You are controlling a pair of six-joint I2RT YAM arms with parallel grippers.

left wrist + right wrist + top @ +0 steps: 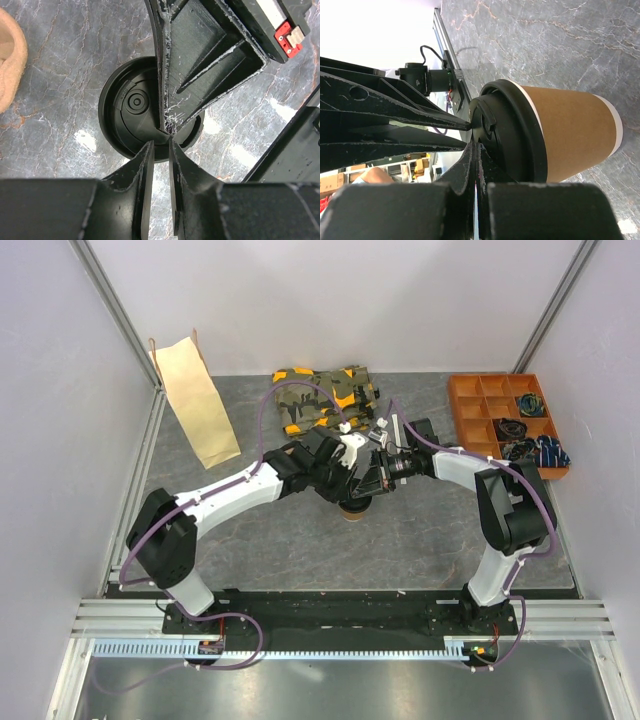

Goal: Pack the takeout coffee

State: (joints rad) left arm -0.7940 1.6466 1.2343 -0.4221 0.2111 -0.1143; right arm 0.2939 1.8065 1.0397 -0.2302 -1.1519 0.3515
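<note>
Left claw (160, 145) and right claw (472, 145) nearly closed, tips on coffee lid (131, 107)

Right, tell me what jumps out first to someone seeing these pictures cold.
Both arms meet mid-table over one small kraft cup, its black lid fitted on top. The left gripper and right gripper both press nearly closed finger tips against that lid. Around them sit a tan paper bag at far left, camouflage cloth at the back, and an orange compartment tray at far right.

Bag (196, 398) left; organiser (505, 424) right
</note>
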